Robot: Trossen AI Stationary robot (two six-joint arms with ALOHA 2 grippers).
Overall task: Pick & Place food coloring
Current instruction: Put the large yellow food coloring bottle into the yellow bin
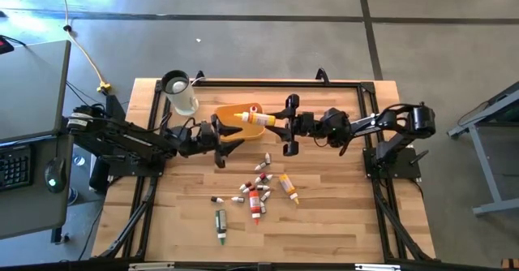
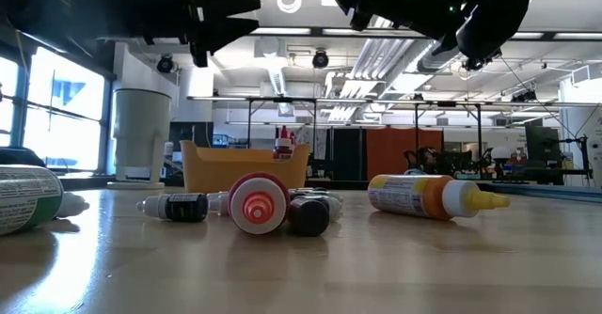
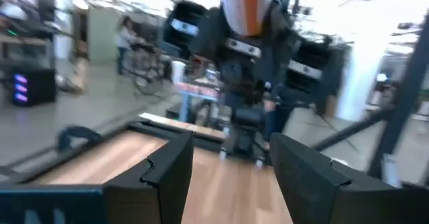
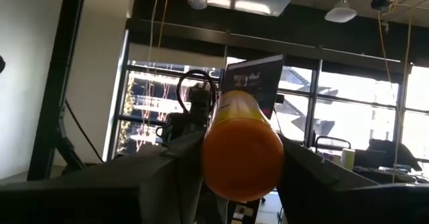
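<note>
Right hand (image 1: 280,123): raised above the tabletop (image 1: 340,214), extended toward the yellow-orange tray (image 1: 229,113). Its fingers (image 4: 161,177) stand on either side of an orange bottle (image 1: 261,119) and touch it in the right wrist view; the hand is gripping the bottle. In the high view the bottle lies horizontal over the tray's right edge, pale cap toward the tray. The left wrist view shows the same bottle's orange end (image 3: 245,6) up in the right hand.

Left hand (image 1: 229,139): raised, just below the tray in the high view, pointing toward the right hand. Its two fingers (image 3: 164,174) stand apart with nothing between them; the hand is open and empty.

Tray: stands on the tabletop near its far edge, beside a white jug (image 1: 180,92). The low view shows one small red-labelled bottle (image 2: 283,143) upright above the tray's rim.

Remaining food coloring: a loose group (image 1: 258,188) lies on the tabletop nearer the front, well apart from the tray. It includes a red tube (image 1: 255,202), an orange bottle with a yellow tip (image 1: 288,187), a green tube (image 1: 220,224) and several small pale-capped bottles. All lie on their sides. None touches either hand.
</note>
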